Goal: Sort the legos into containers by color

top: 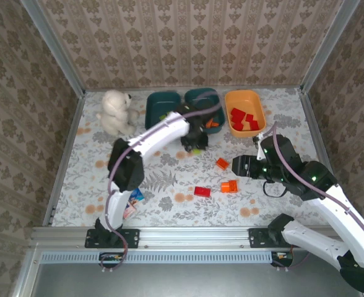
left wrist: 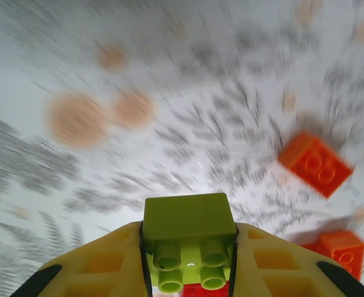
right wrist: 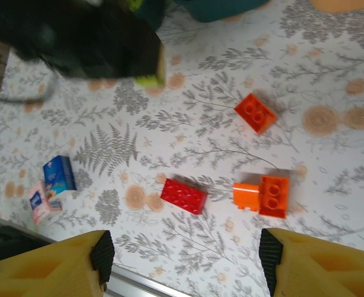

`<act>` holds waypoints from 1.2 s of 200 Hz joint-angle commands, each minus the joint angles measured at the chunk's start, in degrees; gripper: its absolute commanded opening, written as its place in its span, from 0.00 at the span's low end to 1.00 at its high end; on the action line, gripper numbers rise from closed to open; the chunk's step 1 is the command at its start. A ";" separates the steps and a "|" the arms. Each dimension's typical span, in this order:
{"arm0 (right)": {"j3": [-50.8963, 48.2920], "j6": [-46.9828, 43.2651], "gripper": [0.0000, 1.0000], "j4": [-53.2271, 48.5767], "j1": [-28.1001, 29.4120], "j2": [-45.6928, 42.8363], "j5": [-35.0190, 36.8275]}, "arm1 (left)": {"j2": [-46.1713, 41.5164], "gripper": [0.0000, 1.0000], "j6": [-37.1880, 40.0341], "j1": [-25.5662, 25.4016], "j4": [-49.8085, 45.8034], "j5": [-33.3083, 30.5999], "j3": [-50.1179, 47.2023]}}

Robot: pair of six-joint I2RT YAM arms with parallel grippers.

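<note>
My left gripper (top: pixel 194 141) is shut on a light green lego (left wrist: pixel 189 238), pinched between its yellow fingers (left wrist: pixel 101 266) just in front of the two dark teal tubs (top: pixel 163 106) (top: pixel 202 98). The same green lego (right wrist: pixel 150 79) shows under the blurred dark gripper in the right wrist view. The orange tub (top: pixel 256 102) holds red legos (top: pixel 242 119). An orange piece (top: pixel 213 123) lies at the middle tub's near rim. Loose on the table are an orange lego (top: pixel 222 163), another orange one (top: pixel 229 186) and a red one (top: pixel 202 192). My right gripper (right wrist: pixel 185 253) hangs open above them, holding nothing.
A white plush bear (top: pixel 115 111) sits at the back left beside the tubs. Small blue (right wrist: pixel 59 175) and pink (right wrist: pixel 38 202) cartons lie near the left arm's base. Patterned walls close the table on three sides; a metal rail (top: pixel 194 235) runs along the near edge.
</note>
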 commanded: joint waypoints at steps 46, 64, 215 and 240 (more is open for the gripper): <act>4.24 -1.93 0.66 8.79 0.50 12.96 -6.50 | 4.78 0.28 15.17 19.12 7.20 -5.61 10.69; 5.62 -2.19 0.66 9.61 0.61 17.01 -8.62 | 9.14 0.26 16.91 22.05 10.51 -7.11 14.78; 10.69 -3.51 0.66 8.77 0.79 27.71 -10.94 | 25.01 0.29 13.91 25.40 19.13 -10.02 22.01; 11.22 -4.45 0.66 7.53 0.76 29.02 -10.90 | 25.52 0.33 13.70 25.42 18.39 -8.83 21.97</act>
